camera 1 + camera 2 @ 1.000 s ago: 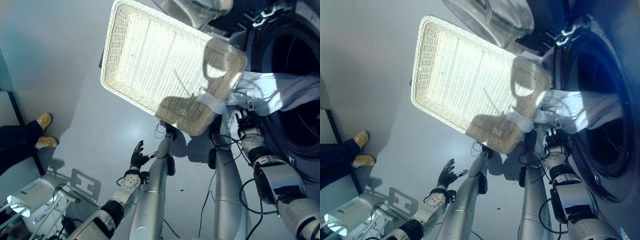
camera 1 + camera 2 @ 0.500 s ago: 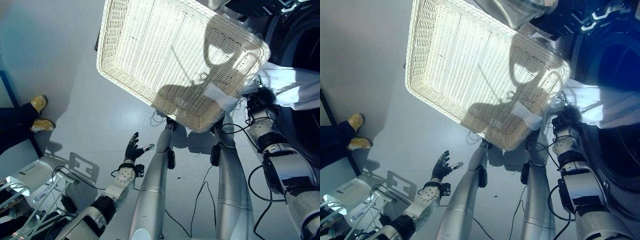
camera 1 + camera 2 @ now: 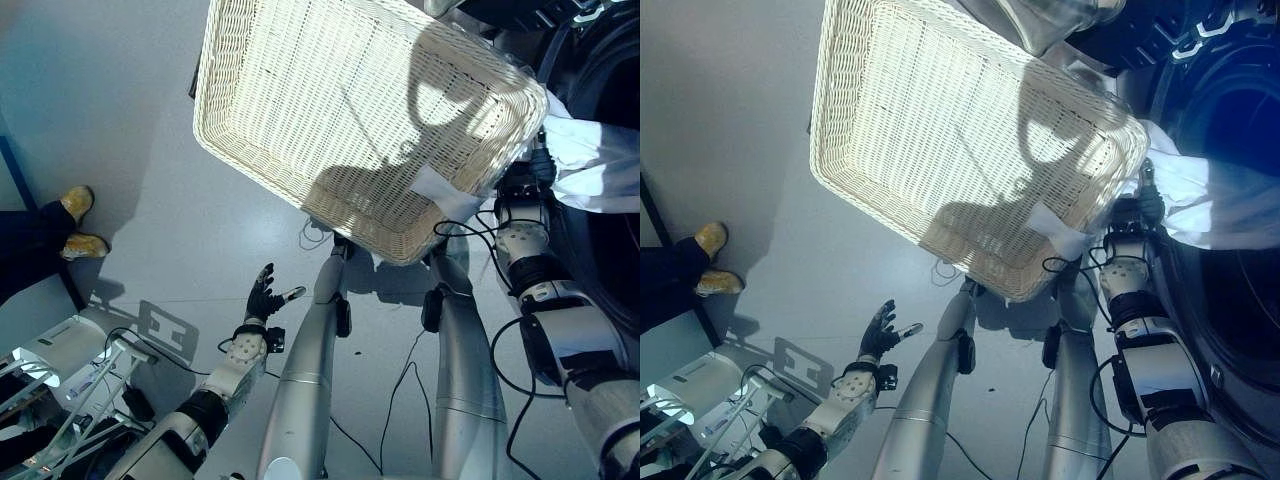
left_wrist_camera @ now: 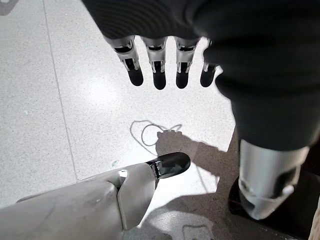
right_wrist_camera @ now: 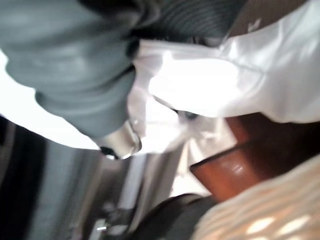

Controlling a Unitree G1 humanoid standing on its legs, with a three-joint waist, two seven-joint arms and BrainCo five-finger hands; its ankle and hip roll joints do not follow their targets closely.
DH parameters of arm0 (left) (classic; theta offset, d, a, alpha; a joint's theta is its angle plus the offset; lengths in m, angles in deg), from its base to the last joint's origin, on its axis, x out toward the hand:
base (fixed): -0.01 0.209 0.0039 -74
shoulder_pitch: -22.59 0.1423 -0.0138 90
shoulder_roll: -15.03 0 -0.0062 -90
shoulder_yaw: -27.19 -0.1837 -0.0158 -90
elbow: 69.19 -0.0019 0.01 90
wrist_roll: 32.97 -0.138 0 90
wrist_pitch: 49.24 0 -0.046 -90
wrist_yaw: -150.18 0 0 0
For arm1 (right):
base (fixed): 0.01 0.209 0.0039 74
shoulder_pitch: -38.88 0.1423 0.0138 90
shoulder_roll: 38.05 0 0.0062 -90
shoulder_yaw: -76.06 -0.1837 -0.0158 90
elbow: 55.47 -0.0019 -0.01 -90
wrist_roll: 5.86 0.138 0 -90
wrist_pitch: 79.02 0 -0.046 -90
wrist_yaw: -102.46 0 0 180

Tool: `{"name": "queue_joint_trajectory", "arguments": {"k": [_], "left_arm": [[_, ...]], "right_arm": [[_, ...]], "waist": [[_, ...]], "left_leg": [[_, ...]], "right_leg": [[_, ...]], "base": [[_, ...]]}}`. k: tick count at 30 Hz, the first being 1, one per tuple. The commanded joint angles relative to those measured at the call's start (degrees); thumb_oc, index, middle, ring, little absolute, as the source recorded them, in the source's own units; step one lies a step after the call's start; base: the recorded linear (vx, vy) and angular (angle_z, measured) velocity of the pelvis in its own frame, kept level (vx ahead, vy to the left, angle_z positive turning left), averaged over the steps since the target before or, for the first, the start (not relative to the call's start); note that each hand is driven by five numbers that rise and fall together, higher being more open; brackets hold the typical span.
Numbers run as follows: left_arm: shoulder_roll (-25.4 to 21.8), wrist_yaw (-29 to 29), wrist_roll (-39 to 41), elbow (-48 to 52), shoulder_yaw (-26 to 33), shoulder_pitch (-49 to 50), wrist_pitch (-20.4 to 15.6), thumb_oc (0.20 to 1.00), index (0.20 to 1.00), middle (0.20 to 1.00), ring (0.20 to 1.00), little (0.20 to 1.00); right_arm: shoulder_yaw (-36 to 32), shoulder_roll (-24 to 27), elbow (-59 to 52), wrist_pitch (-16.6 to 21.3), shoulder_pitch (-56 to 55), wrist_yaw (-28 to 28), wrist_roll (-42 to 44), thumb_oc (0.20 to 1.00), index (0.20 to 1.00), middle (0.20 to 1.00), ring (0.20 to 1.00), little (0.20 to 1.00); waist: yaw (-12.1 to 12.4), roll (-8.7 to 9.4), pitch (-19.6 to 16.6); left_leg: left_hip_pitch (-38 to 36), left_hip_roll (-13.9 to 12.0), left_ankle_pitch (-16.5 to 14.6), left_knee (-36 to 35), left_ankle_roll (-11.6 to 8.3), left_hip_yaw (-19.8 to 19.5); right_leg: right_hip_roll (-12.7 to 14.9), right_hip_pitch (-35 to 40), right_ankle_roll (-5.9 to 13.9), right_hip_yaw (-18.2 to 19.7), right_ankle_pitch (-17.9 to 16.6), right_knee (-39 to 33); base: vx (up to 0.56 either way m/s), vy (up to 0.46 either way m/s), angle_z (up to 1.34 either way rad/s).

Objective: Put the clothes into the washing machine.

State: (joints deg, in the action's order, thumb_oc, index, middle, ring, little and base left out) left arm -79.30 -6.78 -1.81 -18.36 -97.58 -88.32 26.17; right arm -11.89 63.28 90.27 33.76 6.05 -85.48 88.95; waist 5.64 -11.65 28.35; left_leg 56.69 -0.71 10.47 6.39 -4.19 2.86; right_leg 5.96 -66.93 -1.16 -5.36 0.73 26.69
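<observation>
The right robot hand (image 3: 527, 190) is raised at the dark round mouth of the washing machine (image 3: 610, 290), its fingers buried in a white garment (image 3: 600, 165), so whether they grip the cloth cannot be told. The garment drapes across the drum opening, touching the corner of a large cream wicker basket (image 3: 300, 120) that sits just beside the machine on a dark brown stand. The right wrist view shows bright white folds (image 5: 225, 80) pressed against the hand's dark cover. The left robot hand (image 3: 262, 296) hangs low and well apart from the basket, fingers (image 4: 159, 75) straight and spread, holding nothing. A person's yellow shoes (image 3: 78, 225) stand at the left edge of the floor
</observation>
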Motion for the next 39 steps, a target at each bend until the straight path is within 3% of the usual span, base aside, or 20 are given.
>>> {"name": "queue_joint_trajectory", "arguments": {"k": [1, 5, 11, 17, 24, 28, 31, 34, 39], "left_arm": [[0.7, 1.5, 0.9, 1.5, -0.7, 1.6, -1.0, 1.000, 1.000, 1.000, 1.000, 1.000], [1.6, 2.2, 0.2, 1.4, -0.8, 2.1, -2.0, 1.000, 1.000, 1.000, 1.000, 1.000], [1.8, 2.3, -0.8, 1.4, -0.4, 3.3, -2.0, 1.000, 1.000, 1.000, 1.000, 1.000], [1.3, 2.2, -1.8, 0.6, 1.2, 4.1, -1.0, 1.000, 1.000, 1.000, 1.000, 1.000], [0.4, 0.9, -1.4, 0.0, 3.4, 4.3, -0.2, 1.000, 1.000, 1.000, 1.000, 1.000], [-0.4, -0.3, -0.9, -1.5, 4.7, 4.2, 0.3, 1.000, 1.000, 1.000, 1.000, 1.000], [-0.8, -0.9, -0.7, -2.0, 5.0, 4.3, 0.5, 1.000, 1.000, 1.000, 1.000, 1.000], [-2.3, -2.5, -0.4, -3.5, 5.4, 4.3, 1.2, 1.000, 1.000, 1.000, 1.000, 1.000], [-4.7, -3.5, 0.3, -4.3, 5.3, 4.5, 1.5, 1.000, 1.000, 1.000, 1.000, 1.000]], "right_arm": [[-1.1, 4.9, -5.5, 7.6, 0.7, -3.4, 7.3, 0.200, 0.200, 0.200, 0.200, 0.200], [-4.6, 2.1, -8.5, 11.5, -1.9, -4.7, 18.2, 0.200, 0.200, 0.200, 0.200, 0.200], [-7.5, -0.1, -13.4, 16.4, -5.5, -2.6, 18.2, 0.200, 0.200, 0.200, 0.200, 0.200], [-9.7, -0.8, -20.4, 21.5, -10.4, -2.5, 18.2, 0.200, 0.200, 0.200, 0.200, 0.200], [-10.9, 1.3, -22.0, 22.5, -13.1, -0.9, 16.3, 0.200, 0.200, 0.200, 0.200, 0.200], [-11.6, 4.3, -20.8, 23.0, -13.0, 7.0, 7.4, 0.200, 0.200, 0.200, 0.200, 0.200], [-11.8, 5.6, -20.2, 23.0, -12.6, 9.7, 4.8, 0.200, 0.200, 0.200, 0.200, 0.200], [-12.6, 11.6, -15.2, 22.8, -10.2, 21.0, 0.2, 0.200, 0.200, 0.200, 0.200, 0.200], [-13.4, 18.8, -7.8, 21.4, -7.2, 31.2, 5.5, 0.200, 0.200, 0.200, 0.200, 0.200]], "waist": [[-2.3, -7.36, 1.4], [-3.0, -7.08, 1.4], [-3.9, -6.32, 1.4], [-5.7, -4.31, 1.4], [-7.2, -2.93, 1.4], [-7.7, -1.60, 1.4], [-7.8, -1.21, 1.4], [-7.8, 0.17, 1.4], [-7.6, 1.23, 1.4]], "left_leg": [[-1.8, 3.2, -0.6, -0.3, 0.43, 2.0], [-3.0, 3.5, -0.8, -0.6, 0.65, 2.1], [-5.7, 4.0, -1.3, -0.5, 1.17, 2.4], [-9.7, 3.8, -1.1, -2.0, 1.37, 3.6], [-13.2, 3.3, -0.6, -4.3, 1.18, 4.0], [-15.7, 2.6, -0.7, -5.4, 0.95, 4.0], [-16.3, 2.5, -0.9, -5.3, 0.78, 3.9], [-17.1, 2.1, -1.4, -4.9, 0.45, 3.8], [-16.7, 1.7, -1.9, -4.1, 0.19, 3.2]], "right_leg": [[-4.6, 4.1, 4.19, -0.4, 0.8, -1.5], [-5.0, 5.3, 4.19, 0.2, 0.6, -2.0], [-5.0, 8.1, 4.01, 0.4, 0.0, -3.3], [-5.3, 12.4, 4.44, 0.6, -1.5, -5.8], [-5.7, 15.8, 4.78, 1.1, -2.5, -8.0], [-5.8, 18.5, 4.88, 0.9, -3.4, -10.1], [-5.7, 19.3, 4.86, 0.6, -3.6, -10.6], [-5.5, 20.6, 4.85, -0.3, -4.2, -11.8], [-5.8, 20.8, 4.50, -1.0, -3.8, -11.4]], "base": [[0.00, 0.000, 0.00], [-0.02, 0.006, -0.01], [-0.06, 0.002, -0.03], [-0.06, -0.004, -0.14], [-0.04, -0.004, -0.13], [-0.02, -0.043, -0.09], [0.00, -0.056, -0.01], [0.02, -0.114, -0.02], [0.04, -0.100, 0.00]]}}
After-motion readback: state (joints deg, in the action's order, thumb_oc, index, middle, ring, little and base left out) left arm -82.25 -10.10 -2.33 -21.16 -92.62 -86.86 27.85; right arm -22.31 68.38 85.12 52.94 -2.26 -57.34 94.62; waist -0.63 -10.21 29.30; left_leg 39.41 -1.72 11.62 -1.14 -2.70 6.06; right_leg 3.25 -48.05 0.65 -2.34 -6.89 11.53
